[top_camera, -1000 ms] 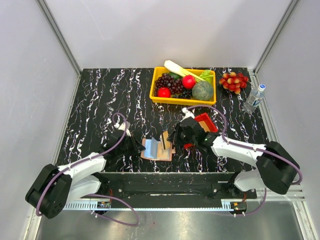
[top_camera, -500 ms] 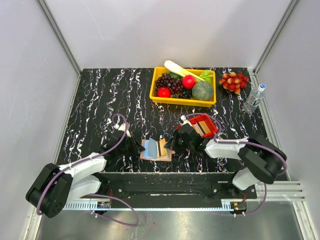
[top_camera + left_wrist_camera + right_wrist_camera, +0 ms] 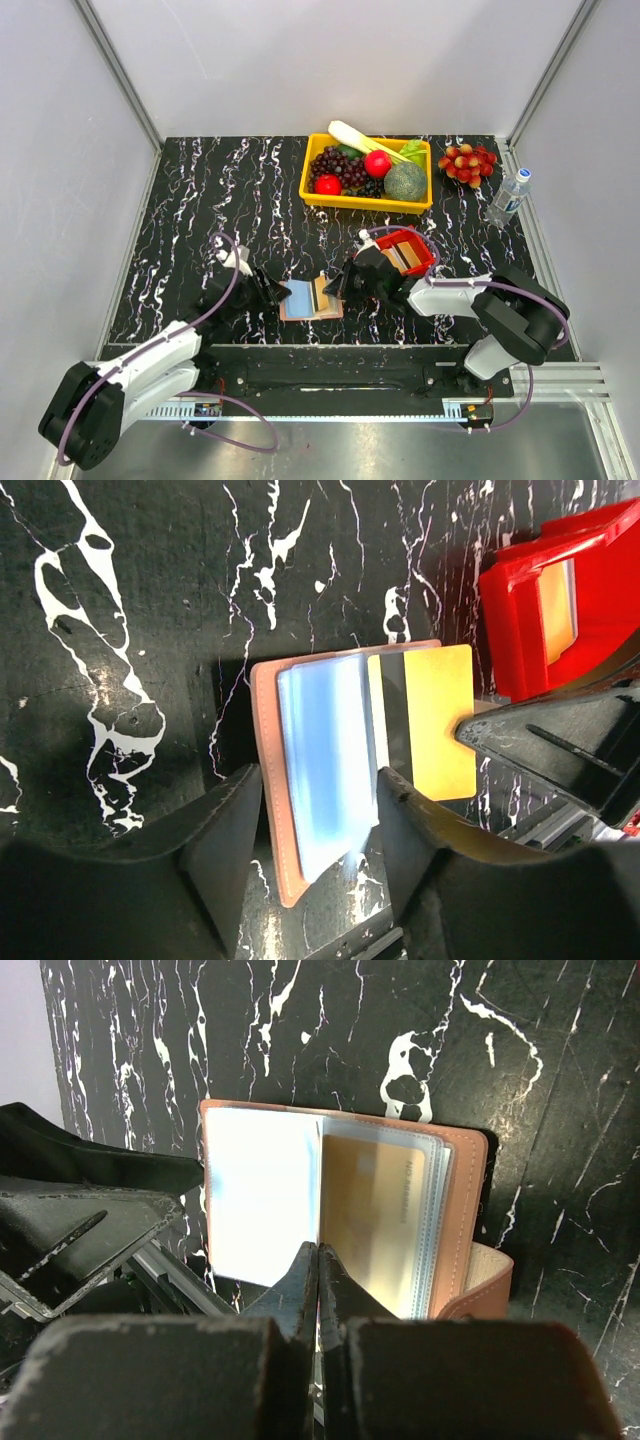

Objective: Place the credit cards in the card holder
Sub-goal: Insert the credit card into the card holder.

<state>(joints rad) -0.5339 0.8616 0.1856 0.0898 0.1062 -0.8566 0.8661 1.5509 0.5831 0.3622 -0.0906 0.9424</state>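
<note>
Left wrist view: the card holder (image 3: 272, 780) lies open flat on the table (image 3: 120, 630), directly beneath my left gripper (image 3: 320, 772). That gripper's jaws stand roughly halfway apart with nothing pinched, and its black fingers (image 3: 215, 850) straddle the holder's nearer half. The holder is a thin salmon-pink leather bifold with rounded corners. Its glossy blue-grey leaf (image 3: 325, 745) throws back glare.

Beyond the leaf from those fingertips is a gold card (image 3: 440, 720), smooth plastic with a dark stripe down its long edge. My right gripper (image 3: 318, 1255) has its fingers pressed tight together, clamped on that card's far edge. From the right wrist the card shows only as a thin line running out from the tips.

Just past those tips, a tan card (image 3: 375, 1210) sits behind a clear sleeve. A faint line of print runs along it, too blurred for me to read. To the right of the right gripper a snap tab (image 3: 488, 1278) curls upward.

Behind the right gripper, a glossy moulded red tray (image 3: 510, 630) holds a pale card (image 3: 557, 605). The table is black, veined with white like marble.

Well beyond both grippers sit a yellow bin (image 3: 365, 204) of fruit and vegetables, a bunch of red grapes (image 3: 467, 160) and a clear water bottle (image 3: 509, 197).
</note>
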